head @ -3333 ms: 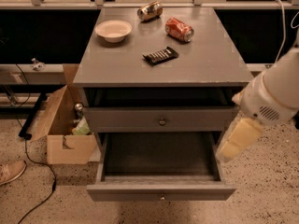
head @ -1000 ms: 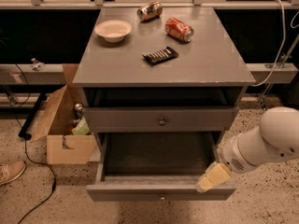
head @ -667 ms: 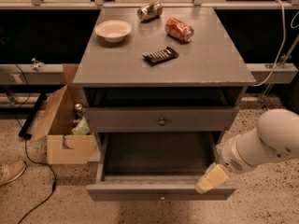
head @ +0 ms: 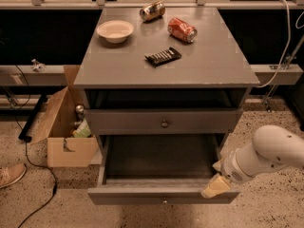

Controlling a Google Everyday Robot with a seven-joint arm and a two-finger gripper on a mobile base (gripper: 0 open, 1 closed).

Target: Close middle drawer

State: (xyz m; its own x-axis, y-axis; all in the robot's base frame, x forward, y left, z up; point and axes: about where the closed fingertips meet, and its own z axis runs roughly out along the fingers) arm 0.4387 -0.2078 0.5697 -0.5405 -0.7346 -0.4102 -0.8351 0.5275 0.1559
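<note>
The middle drawer (head: 161, 195) of the grey cabinet is pulled far out. Its deep box is empty, and its low flat front has a tiny knob (head: 165, 202) at the centre. My gripper (head: 215, 186), cream-coloured on the end of a white arm (head: 270, 153), is at the front right corner of this drawer. It is on or just above the top edge of the front. I cannot tell whether it touches the wood. The drawer above, with the bigger brass knob (head: 165, 124), is shut.
On the cabinet top (head: 223, 65) lie a white bowl (head: 115, 31), two tipped cans (head: 182, 29) and a dark snack bar (head: 163, 56). An open cardboard box (head: 71, 132) stands left of the cabinet. A shoe (head: 10, 174) and a black cable (head: 38, 175) lie on the floor.
The arm has come down from beside the cabinet's upper right to the open drawer's front right corner. Over the last second it has kept moving. The drawer stays out.
</note>
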